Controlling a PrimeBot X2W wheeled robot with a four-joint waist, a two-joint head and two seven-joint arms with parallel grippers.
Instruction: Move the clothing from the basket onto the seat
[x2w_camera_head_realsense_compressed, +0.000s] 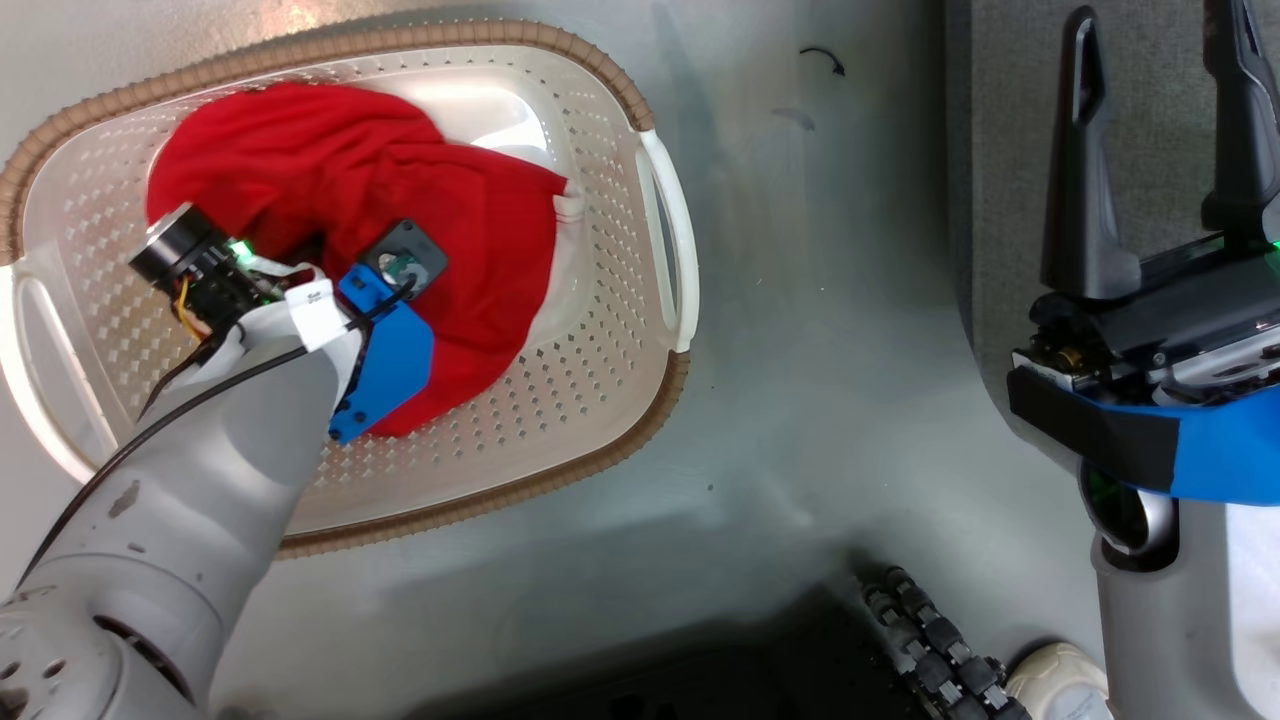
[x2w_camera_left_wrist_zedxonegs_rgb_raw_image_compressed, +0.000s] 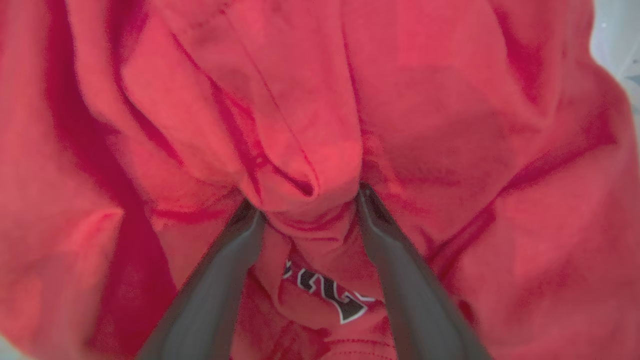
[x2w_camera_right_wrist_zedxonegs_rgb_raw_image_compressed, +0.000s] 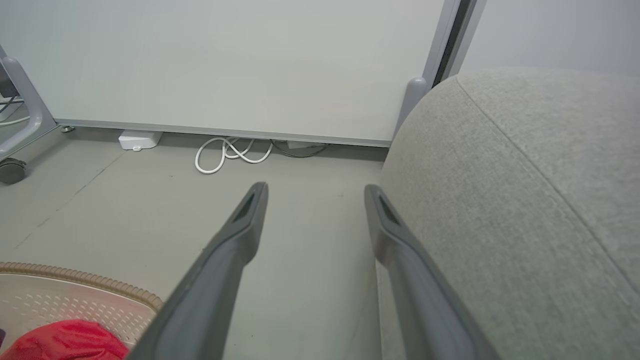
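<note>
The red clothing lies bunched in the cream basket on the floor at the left of the head view. My left arm reaches down into the basket. In the left wrist view my left gripper stands open, its fingers pressed into the clothing with a raised fold between the tips. Dark printed numerals show between the fingers. My right gripper is open and holds nothing, hanging over the edge of the grey seat. The right wrist view shows that gripper, the seat, the basket and the clothing.
Grey floor lies between basket and seat. A white cable and a small white box lie at the foot of a pale wall panel. A wheeled stand is at the far left. A dark segmented cable chain lies by my base.
</note>
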